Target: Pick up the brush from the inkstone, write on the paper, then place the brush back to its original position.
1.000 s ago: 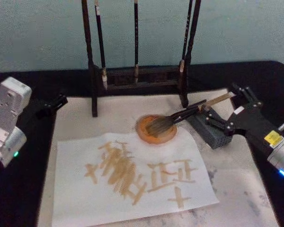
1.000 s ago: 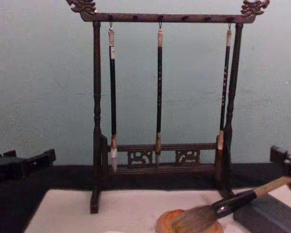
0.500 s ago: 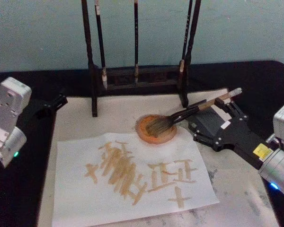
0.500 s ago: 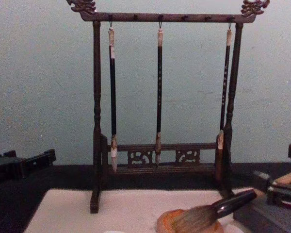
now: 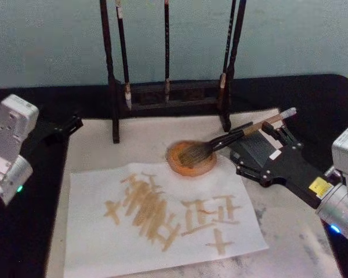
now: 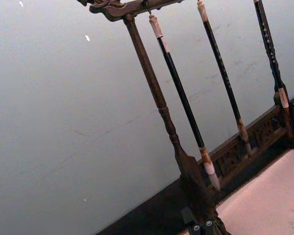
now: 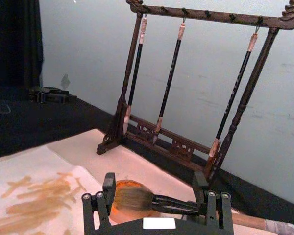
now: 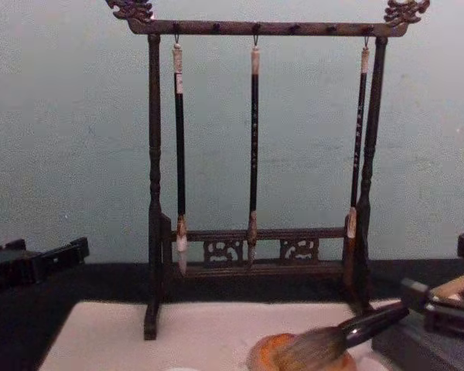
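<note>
The brush [image 5: 220,142] lies at rest, its bushy bristles on the round orange inkstone [image 5: 188,168] and its tan handle slanting over a grey block [image 5: 248,146]. The white end cap points to the far right. My right gripper [image 5: 253,149] is open beside the handle on its near side, above the grey block, with nothing held. The right wrist view shows the brush [image 7: 137,198] lying just beyond the open right gripper [image 7: 154,197]. The paper [image 5: 104,243] lies in front of the inkstone and carries tan brush strokes. My left gripper [image 5: 66,124] is parked at the table's left.
A dark wooden rack [image 5: 168,92] with three thin hanging brushes stands behind the inkstone. An off-white felt mat [image 5: 145,136] lies under the paper and inkstone. The black tabletop [image 5: 313,95] surrounds it.
My right gripper has drawn back toward me and lower. The brush stays on the inkstone. The left arm has not moved.
</note>
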You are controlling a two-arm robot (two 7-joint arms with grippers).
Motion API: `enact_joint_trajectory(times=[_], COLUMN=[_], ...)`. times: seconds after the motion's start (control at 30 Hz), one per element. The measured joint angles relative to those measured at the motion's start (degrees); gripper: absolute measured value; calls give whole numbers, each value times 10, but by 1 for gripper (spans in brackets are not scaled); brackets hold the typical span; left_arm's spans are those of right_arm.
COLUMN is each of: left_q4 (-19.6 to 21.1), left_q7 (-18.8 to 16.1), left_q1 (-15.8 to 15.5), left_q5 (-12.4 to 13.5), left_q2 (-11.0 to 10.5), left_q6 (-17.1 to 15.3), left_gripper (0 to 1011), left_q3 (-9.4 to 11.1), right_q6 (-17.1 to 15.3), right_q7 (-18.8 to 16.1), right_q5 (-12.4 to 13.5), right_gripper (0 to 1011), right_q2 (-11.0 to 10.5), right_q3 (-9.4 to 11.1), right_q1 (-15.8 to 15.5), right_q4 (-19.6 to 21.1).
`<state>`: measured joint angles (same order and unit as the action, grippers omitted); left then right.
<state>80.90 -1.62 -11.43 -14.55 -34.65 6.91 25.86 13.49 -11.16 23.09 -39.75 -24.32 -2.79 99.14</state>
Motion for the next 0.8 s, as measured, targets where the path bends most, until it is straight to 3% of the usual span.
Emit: enact_joint_trajectory(times=[0.8], left_q4=[0], left_q7=[0], left_q1=[0], left_q5=[0], left_q2=[0], left_q6=[0], left_gripper=[1002], left_q3=[0], right_q6=[2], right_q7=[1], right_q5=[1], right_gripper=[1008], right_q2=[-1], right_q3=[0], right_q1=[0], right_q4=[0])
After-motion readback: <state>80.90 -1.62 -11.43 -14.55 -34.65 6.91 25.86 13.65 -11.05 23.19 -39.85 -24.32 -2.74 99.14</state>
